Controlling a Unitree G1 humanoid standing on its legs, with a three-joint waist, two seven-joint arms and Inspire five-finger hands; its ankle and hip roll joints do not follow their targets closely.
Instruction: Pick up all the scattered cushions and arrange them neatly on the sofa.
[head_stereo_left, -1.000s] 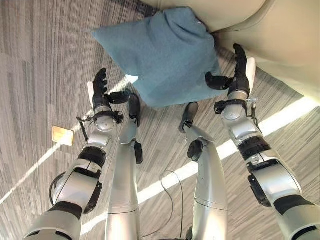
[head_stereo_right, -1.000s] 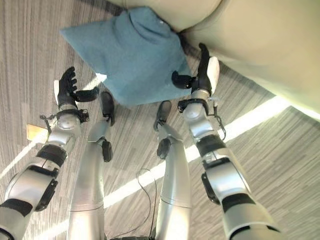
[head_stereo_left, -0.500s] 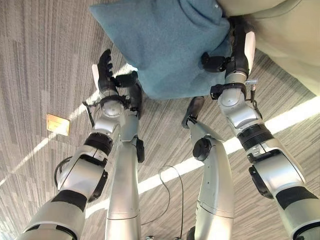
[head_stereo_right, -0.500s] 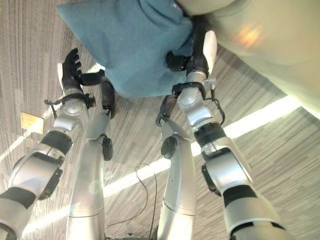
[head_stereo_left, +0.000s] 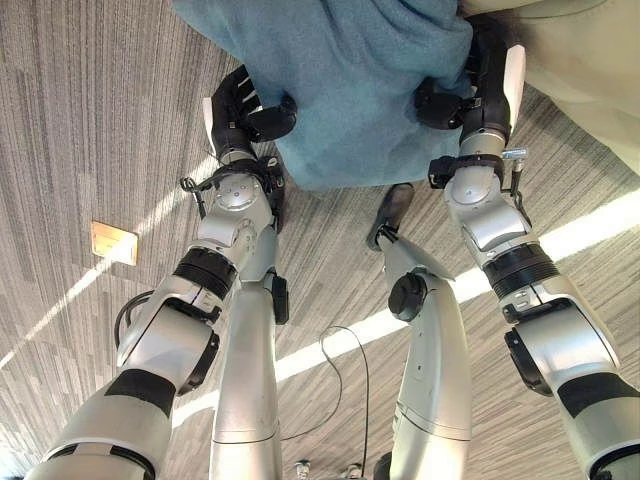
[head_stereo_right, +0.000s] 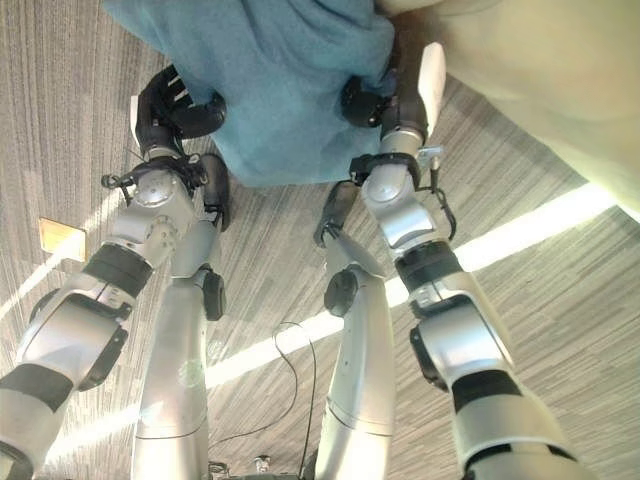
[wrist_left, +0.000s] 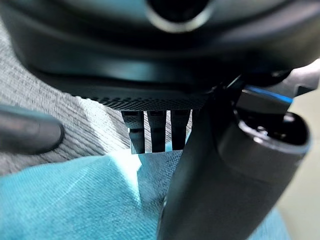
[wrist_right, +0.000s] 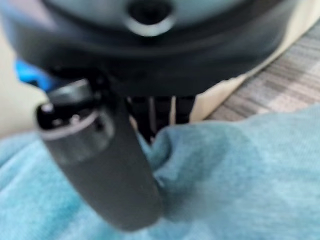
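Observation:
A blue cushion (head_stereo_left: 350, 90) lies on the carpet, its far corner against the beige sofa (head_stereo_left: 590, 70). My left hand (head_stereo_left: 235, 105) is at the cushion's left edge, fingers curled behind it and thumb laid on the cloth. In the left wrist view the cushion (wrist_left: 65, 200) runs in between the thumb (wrist_left: 215, 190) and the fingers. My right hand (head_stereo_left: 490, 80) holds the cushion's right edge next to the sofa. There the cloth (wrist_right: 240, 175) bunches between the thumb (wrist_right: 110, 170) and the fingers behind it.
Grey striped carpet (head_stereo_left: 80, 120) stretches to the left with bands of sunlight across it. A small tan square plate (head_stereo_left: 113, 242) is set in the floor at the left. The sofa's base (head_stereo_right: 540, 80) closes off the upper right.
Both hands have moved in to the cushion: the left from open and apart to its left edge with fingers curled, the right further onto its right edge. The view has shifted downward.

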